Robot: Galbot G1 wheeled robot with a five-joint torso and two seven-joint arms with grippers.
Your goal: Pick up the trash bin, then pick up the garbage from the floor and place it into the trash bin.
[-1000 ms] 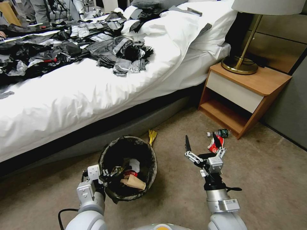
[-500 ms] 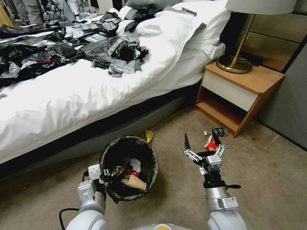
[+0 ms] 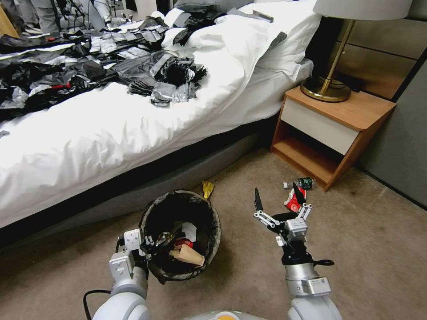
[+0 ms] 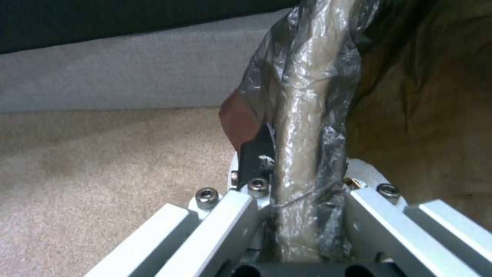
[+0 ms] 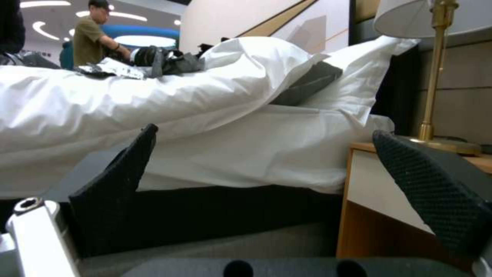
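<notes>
The trash bin is a round bucket with a dark bag liner, held just above the carpet beside the bed. My left gripper is shut on its near rim; the left wrist view shows the lined rim pinched between the fingers. Inside lie a brown paper scrap, white tissue and a red wrapper. My right gripper hangs open and empty, just short of a red-and-white wrapper. A small green-labelled bottle lies beyond it. A yellow wrapper lies by the bed base.
The white bed with black and silver plastic sheets fills the left and back. A wooden nightstand with a brass lamp stands at the right, close behind the floor litter. Open carpet lies to the right.
The camera has shifted slightly, so the whole scene has slid left. My right gripper has barely moved, still open. The left gripper keeps its hold on the bin.
</notes>
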